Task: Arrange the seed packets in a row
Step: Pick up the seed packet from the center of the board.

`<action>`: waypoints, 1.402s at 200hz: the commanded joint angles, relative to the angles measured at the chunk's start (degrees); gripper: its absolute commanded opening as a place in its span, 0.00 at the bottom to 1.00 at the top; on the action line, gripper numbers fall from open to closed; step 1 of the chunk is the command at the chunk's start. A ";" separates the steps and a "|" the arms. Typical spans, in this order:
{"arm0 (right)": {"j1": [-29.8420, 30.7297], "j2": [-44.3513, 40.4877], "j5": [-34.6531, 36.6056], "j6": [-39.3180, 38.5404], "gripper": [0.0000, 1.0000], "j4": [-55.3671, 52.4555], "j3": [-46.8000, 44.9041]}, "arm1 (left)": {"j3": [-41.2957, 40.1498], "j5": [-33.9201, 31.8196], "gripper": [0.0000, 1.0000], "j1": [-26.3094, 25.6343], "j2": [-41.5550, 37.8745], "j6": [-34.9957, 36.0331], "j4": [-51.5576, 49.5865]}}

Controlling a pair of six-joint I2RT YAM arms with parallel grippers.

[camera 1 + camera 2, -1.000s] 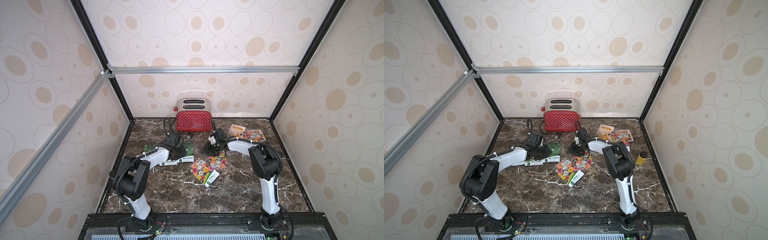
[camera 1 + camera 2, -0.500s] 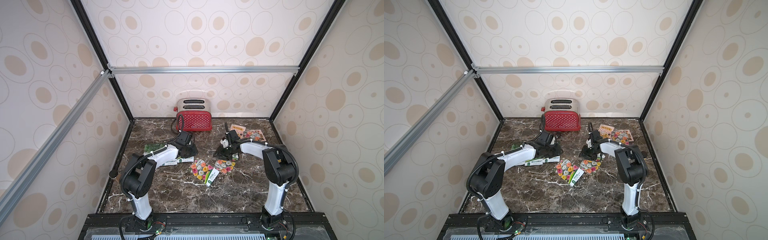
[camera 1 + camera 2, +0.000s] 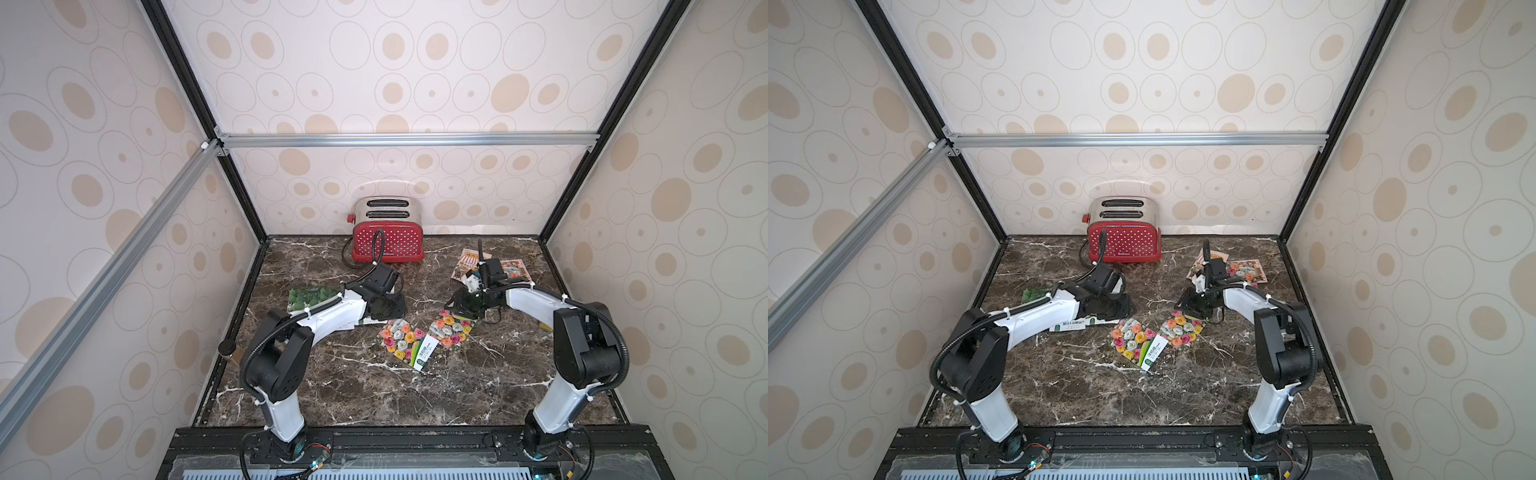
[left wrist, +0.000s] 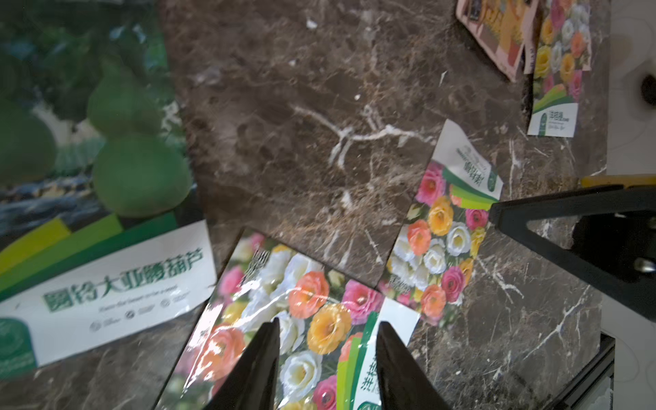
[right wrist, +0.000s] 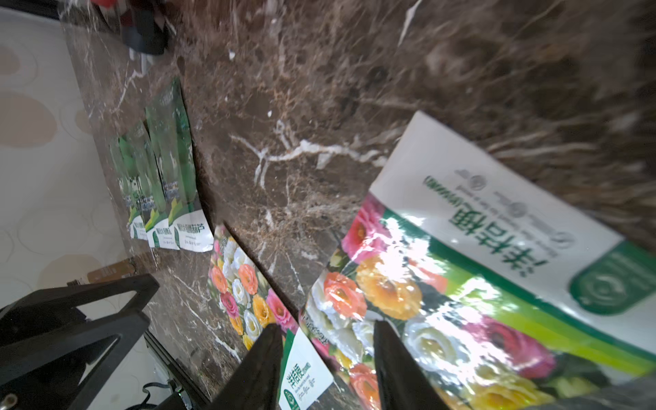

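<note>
the seed packets [image 3: 1136,338] lie scattered on the table [image 3: 374,399] in front of the toaster [image 3: 388,245], not in a line. straight out from the toaster's front, a tilted flower packet [image 3: 400,338] points its white label end toward the robot. a second flower packet [image 3: 451,328] sits just to its right, and in the left wrist view their corners meet. to the toaster's front left, a gourd packet [image 3: 309,296] lies toward the table's left edge. another gourd packet [image 4: 106,284] is partly under the left arm, its white end just beside the first flower packet's edge. to the toaster's right, close to the back edge, a shop-print packet [image 3: 468,261] and a third flower packet [image 3: 515,270] lie side by side, edges touching.

the left gripper [image 4: 326,321] hovers low at the first flower packet's toaster-side end, fingers spread with nothing between them. the right gripper [image 5: 324,323] hangs at the second flower packet's toaster-side end, likewise spread and pinching nothing.

the broadest bare marble lies farthest from the toaster, between the packets and the arm bases. a narrower bare strip runs directly before the toaster, between the two grippers.
</note>
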 commanded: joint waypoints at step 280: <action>-5.59 -10.93 -4.99 -4.12 0.52 1.40 -15.59 | -7.73 -2.43 0.47 -8.50 -7.74 -2.66 -12.19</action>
